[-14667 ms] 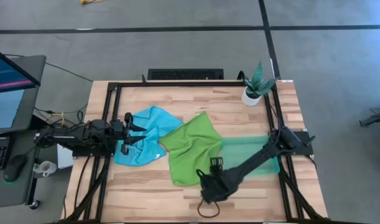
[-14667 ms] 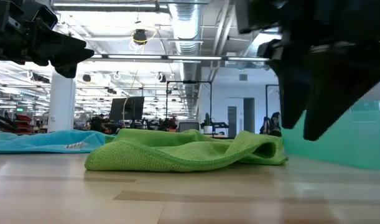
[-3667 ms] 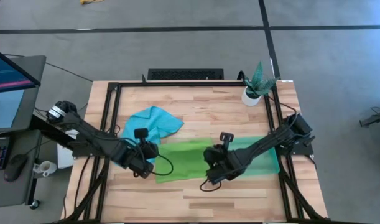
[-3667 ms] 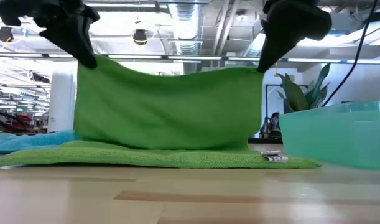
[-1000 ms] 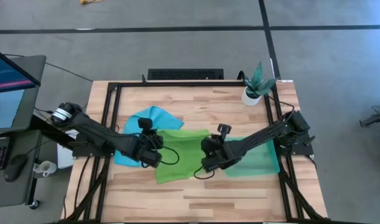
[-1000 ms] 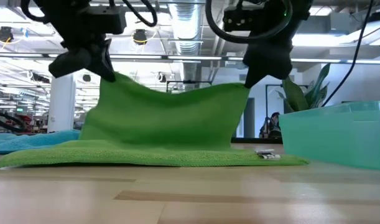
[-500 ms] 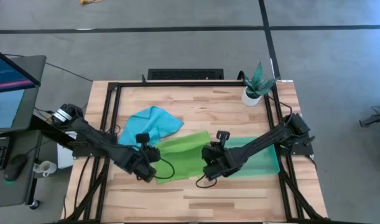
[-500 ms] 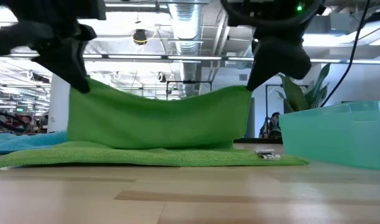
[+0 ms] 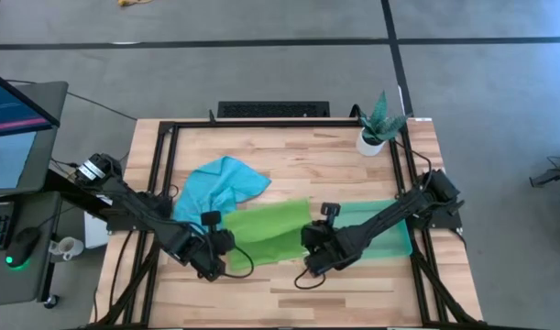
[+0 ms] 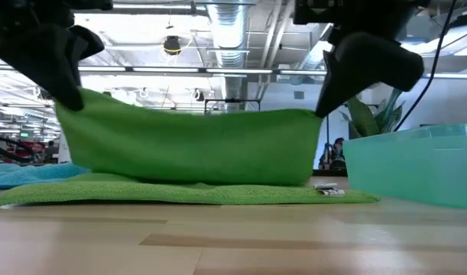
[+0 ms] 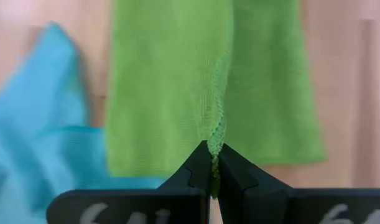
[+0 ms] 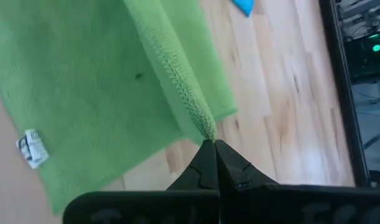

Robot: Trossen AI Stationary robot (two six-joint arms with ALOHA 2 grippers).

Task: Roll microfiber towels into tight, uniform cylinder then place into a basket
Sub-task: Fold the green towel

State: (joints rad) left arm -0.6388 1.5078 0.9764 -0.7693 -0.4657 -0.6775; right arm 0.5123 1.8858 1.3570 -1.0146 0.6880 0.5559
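A lime green towel [image 9: 269,227] is lifted by one edge between my two grippers; in the low view it hangs as a sheet [image 10: 195,145] with its lower half flat on the table. My left gripper [image 9: 215,257] is shut on the raised edge's left end. My right gripper [image 9: 314,260] is shut on its right end. A turquoise blue towel [image 9: 220,181] lies crumpled at the far left, resting on the table. The translucent green basket [image 9: 389,240] stands at the right. My left gripper pinches the left corner of the green towel's raised edge [image 11: 216,134] between its two fingers, coming from above. The cloth hangs below the fingers [image 10: 65,84], its lower part on the table. My right gripper pinches the right corner of the same edge [image 12: 203,124] between its two fingers, from above and slanting. The hemmed edge runs nearly straight across to the other gripper; the cloth below hangs down to the table.
A white plant pot [image 9: 371,139] stands at the far right corner. A black frame [image 9: 165,165] runs round the table's sides. Bare wood [image 9: 289,293] lies along the near edge. A white label [image 10: 329,191] shows at the green towel's right end.
Both grippers have gone toward the table's near edge, still shut on the green towel's raised edge. That edge sagged between them before and now runs nearly straight. The towel's lower half has stayed flat on the table.
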